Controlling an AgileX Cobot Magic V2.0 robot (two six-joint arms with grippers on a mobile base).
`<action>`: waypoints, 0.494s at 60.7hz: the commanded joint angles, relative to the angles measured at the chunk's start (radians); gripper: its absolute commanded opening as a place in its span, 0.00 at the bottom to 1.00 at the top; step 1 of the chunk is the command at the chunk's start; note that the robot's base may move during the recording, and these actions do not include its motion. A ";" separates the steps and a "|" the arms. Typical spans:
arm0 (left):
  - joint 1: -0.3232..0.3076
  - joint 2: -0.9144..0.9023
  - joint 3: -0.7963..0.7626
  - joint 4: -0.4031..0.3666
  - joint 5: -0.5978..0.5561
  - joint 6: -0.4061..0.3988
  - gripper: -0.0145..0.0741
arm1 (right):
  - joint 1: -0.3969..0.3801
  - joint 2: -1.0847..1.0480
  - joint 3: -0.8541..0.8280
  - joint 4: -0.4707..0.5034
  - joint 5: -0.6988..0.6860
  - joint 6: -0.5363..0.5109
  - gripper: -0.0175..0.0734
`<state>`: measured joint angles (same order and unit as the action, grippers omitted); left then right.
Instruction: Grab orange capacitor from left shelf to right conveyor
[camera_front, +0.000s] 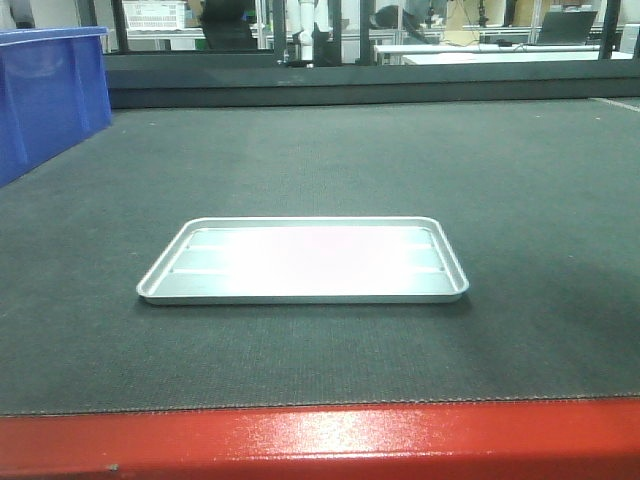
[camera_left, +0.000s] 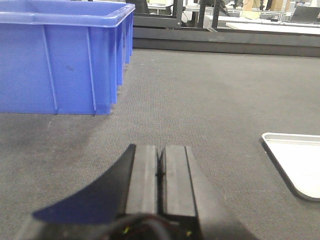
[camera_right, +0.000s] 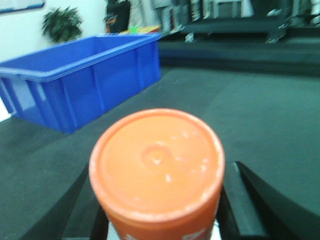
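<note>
Orange capacitor (camera_right: 157, 167) fills the lower centre of the right wrist view, flat top toward the camera. It sits between the dark fingers (camera_right: 250, 200) of the right gripper (camera_right: 160, 222), which close narrowly on its sides; the contact faces are hidden beneath the top. Behind it lies the dark belt of the right conveyor (camera_right: 260, 115), with the blue bin (camera_right: 85, 75) in the upper left. The left gripper (camera_left: 161, 172) is pressed fully together on nothing. Neither arm appears in the front view, so height above the belt cannot be told.

Hazards:
- Release from height, or with the cylinder tilted, probably topples it; it may then roll toward the red front edge (camera_front: 320, 440).
- Placement at the centre of the front view puts it in the silver tray (camera_front: 300, 297), not on the belt.
- A loose grip lets it slip early.
</note>
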<state>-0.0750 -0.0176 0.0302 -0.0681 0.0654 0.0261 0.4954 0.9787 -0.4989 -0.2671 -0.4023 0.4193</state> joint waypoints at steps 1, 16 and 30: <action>-0.006 -0.008 0.026 -0.005 -0.086 -0.002 0.02 | -0.002 0.151 -0.072 -0.005 -0.213 -0.004 0.25; -0.006 -0.008 0.026 -0.005 -0.086 -0.002 0.02 | -0.002 0.516 -0.199 -0.036 -0.367 -0.006 0.26; -0.006 -0.008 0.026 -0.005 -0.086 -0.002 0.02 | -0.002 0.635 -0.230 -0.041 -0.379 -0.006 0.33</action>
<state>-0.0750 -0.0176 0.0302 -0.0681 0.0654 0.0261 0.4954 1.6280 -0.6923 -0.3055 -0.6728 0.4193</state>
